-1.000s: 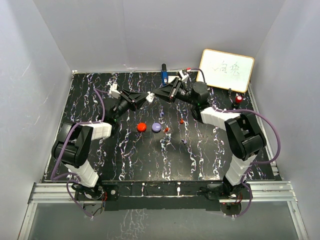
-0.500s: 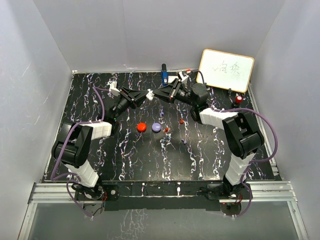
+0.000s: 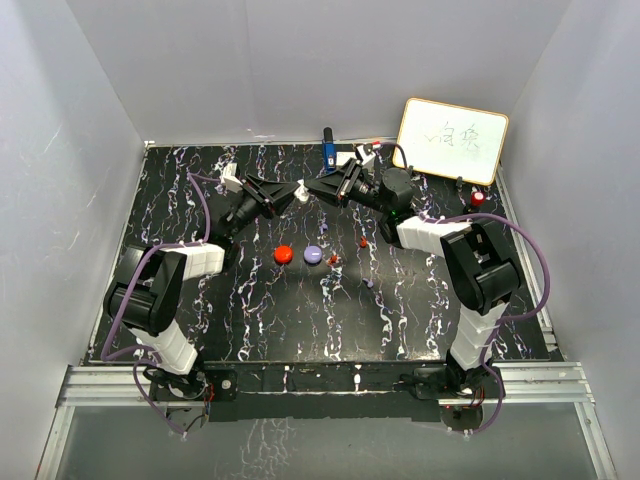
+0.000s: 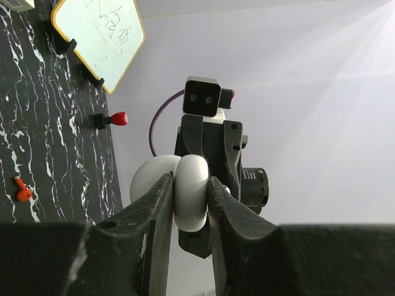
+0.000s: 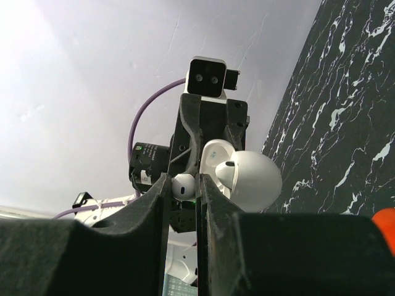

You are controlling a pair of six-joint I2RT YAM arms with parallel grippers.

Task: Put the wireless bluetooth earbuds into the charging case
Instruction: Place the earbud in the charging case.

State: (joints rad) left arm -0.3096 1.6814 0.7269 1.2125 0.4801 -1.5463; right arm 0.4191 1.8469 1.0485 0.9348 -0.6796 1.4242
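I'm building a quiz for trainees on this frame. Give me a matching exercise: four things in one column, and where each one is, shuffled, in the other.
Things:
1. white charging case
2. white earbud
3. whiteboard
4. red puck

Places:
A. standing at the far right corner of the table
B. pinched in the right gripper
C. lying flat on the table
D. clamped in the left gripper

Pairs: 1-D, 2-B, 3-A, 4-C
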